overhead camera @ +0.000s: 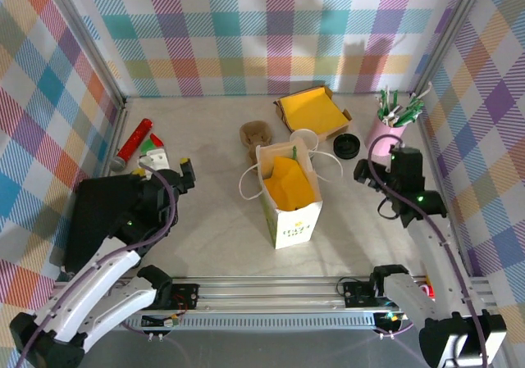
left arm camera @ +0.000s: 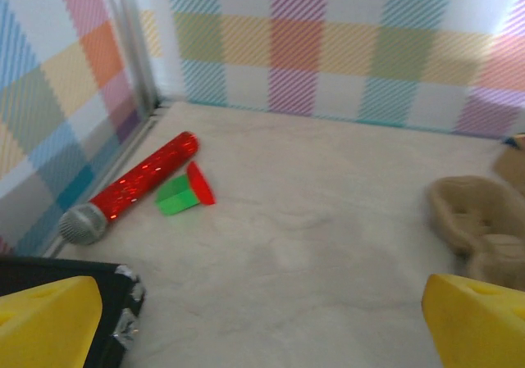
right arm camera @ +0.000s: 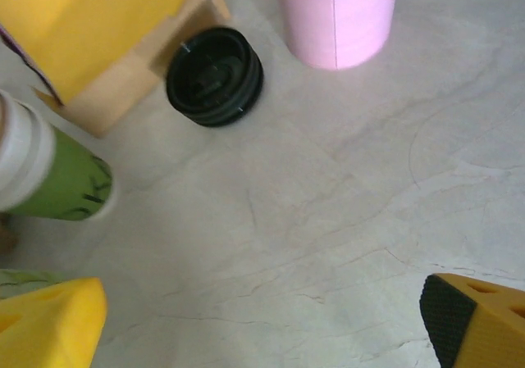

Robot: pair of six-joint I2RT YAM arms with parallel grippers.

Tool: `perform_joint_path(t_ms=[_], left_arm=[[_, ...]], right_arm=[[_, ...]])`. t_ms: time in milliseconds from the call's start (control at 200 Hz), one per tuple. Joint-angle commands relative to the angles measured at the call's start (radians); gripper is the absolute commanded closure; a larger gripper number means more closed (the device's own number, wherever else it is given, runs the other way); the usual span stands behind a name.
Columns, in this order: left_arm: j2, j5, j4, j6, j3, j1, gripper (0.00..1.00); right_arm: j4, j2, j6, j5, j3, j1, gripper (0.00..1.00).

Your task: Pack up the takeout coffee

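Observation:
The white paper bag (overhead camera: 289, 220) stands upright in the middle of the table, its mouth showing a yellow paper lining. No lidded cup is in sight. The takeout coffee, a lidless cream-and-green cup (overhead camera: 303, 138) (right arm camera: 49, 175), stands just behind the bag. A loose black lid (overhead camera: 347, 145) (right arm camera: 215, 76) lies to its right. My left gripper (overhead camera: 171, 167) (left arm camera: 262, 335) hangs open over bare table left of the bag. My right gripper (overhead camera: 381, 165) (right arm camera: 262, 327) is open right of the bag, nothing between its fingers.
A cardboard box with yellow paper (overhead camera: 312, 110) and a pink cup of green-and-white sticks (overhead camera: 392, 122) (right arm camera: 336, 15) stand at the back right. A brown pulp carrier (overhead camera: 256, 134) (left arm camera: 480, 224), a red microphone (overhead camera: 134, 143) (left arm camera: 135, 189) and a green-and-red piece (left arm camera: 184, 192) lie nearby.

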Motion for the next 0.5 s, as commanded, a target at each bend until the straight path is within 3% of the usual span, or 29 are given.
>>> perform_joint_path(t_ms=[0, 265, 500], left_arm=[[0.003, 0.027, 0.177, 0.013, -0.101, 0.105, 0.0], [0.062, 0.131, 0.467, 0.04, -0.333, 0.313, 0.0], [0.327, 0.268, 0.852, 0.105, -0.412, 0.366, 0.0]], right_arm=[[0.303, -0.013, -0.046, 0.063, -0.13, -0.008, 0.01], [0.773, 0.113, -0.207, 0.05, -0.394, -0.01, 0.01], [1.057, 0.231, -0.303, -0.091, -0.464, -0.01, 0.01]])
